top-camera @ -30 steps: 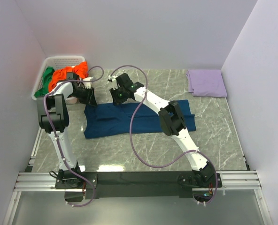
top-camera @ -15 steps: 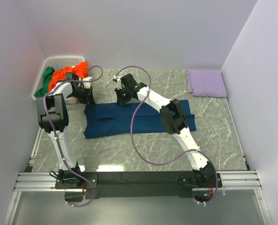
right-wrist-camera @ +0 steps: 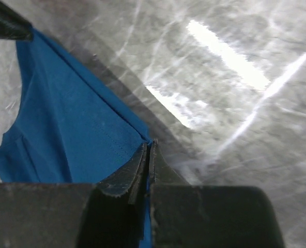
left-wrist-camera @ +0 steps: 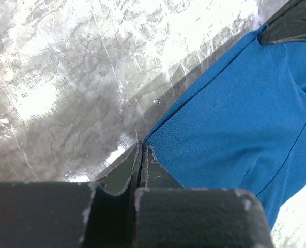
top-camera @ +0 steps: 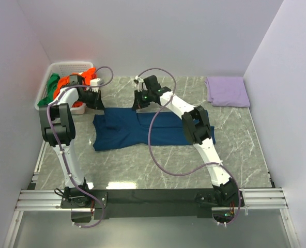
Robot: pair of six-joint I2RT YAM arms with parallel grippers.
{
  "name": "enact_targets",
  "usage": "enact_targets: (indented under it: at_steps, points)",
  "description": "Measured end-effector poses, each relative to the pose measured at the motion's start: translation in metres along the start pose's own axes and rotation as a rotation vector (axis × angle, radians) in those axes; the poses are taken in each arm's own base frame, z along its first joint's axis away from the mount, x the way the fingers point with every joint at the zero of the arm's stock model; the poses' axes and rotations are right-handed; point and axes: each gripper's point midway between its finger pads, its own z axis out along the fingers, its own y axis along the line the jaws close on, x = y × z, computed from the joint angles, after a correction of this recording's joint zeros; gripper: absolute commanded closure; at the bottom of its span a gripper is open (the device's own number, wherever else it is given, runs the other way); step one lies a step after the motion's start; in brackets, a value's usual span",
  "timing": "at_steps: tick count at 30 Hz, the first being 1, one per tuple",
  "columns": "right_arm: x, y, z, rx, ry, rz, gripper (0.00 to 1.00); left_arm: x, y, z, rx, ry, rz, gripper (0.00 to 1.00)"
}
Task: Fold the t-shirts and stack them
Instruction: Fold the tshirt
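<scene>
Navy t-shirt (top-camera: pixel 142 129): plain dark blue, centre of table (top-camera: pixel 246 155); looks brighter blue in the wrist views. Orange t-shirt (top-camera: pixel 89 73) and green t-shirt (top-camera: pixel 50 84) at 10 o'clock, both solid colour. Basket (top-camera: pixel 65 65): white, slotted. Lilac cloth (top-camera: pixel 227 91) at 2 o'clock. Table is grey marble with white veins. Left tool (left-wrist-camera: pixel 141 155) and right tool (right-wrist-camera: pixel 147 150): black. Arms (top-camera: pixel 172 106): white with black joints. Cables (top-camera: pixel 150 135): purple.

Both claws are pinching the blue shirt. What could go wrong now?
The left gripper and right gripper each pinch only the very edge of the navy t-shirt, so it may slip free. The left gripper also works close to the basket and might bump it.
</scene>
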Motion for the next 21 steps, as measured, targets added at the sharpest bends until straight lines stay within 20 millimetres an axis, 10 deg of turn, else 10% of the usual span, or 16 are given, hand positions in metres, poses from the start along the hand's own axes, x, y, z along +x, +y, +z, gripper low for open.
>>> enact_targets:
  at_steps: [9, 21]
  points:
    - [0.016, 0.005, -0.005, -0.02, 0.037, 0.01, 0.99, 0.007, -0.014, -0.007, 0.02, 0.007, 0.068, 0.99]
    - [0.005, 0.002, -0.041, -0.038, 0.01, 0.007, 0.96, 0.039, -0.115, -0.031, 0.105, 0.039, 0.305, 0.99]
